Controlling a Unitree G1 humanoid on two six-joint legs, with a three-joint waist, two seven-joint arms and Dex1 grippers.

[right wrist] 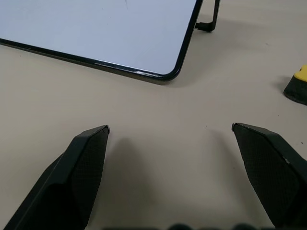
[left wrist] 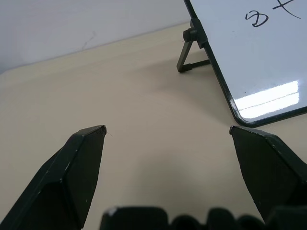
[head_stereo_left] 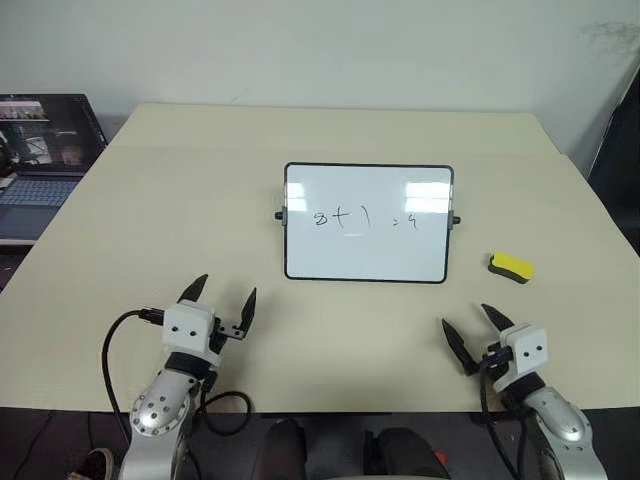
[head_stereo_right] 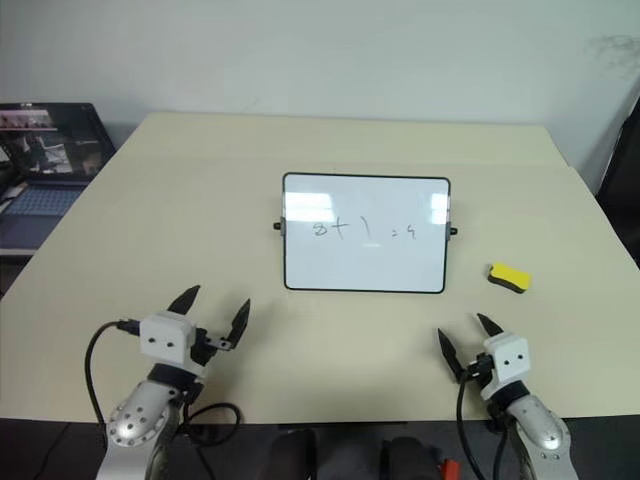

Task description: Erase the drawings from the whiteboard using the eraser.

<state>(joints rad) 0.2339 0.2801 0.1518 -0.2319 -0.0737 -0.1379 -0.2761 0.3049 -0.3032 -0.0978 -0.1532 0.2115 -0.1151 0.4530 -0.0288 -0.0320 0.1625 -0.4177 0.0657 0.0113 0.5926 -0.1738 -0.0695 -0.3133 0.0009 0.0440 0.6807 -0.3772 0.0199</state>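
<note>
Your right gripper [head_stereo_left: 474, 329] hovers spread and empty; the eraser [head_stereo_left: 511, 267] lies on the table [head_stereo_left: 200, 200] ahead of it, slightly to its right, apart. The whiteboard [head_stereo_left: 368, 222] stands propped mid-table, its drawings [head_stereo_left: 365, 218] seemingly a sum. Left gripper [head_stereo_left: 222, 297] also spread, empty.

the drawings [head_stereo_left: 365, 218] on the whiteboard [head_stereo_left: 368, 250] are too small and thin to read for certain. in the right wrist view the eraser [right wrist: 298, 86] is cut off by the picture's edge, and the laptop [head_stereo_left: 40, 160] beside the surface [head_stereo_left: 150, 230] runs off the edge in the eye views.
</note>
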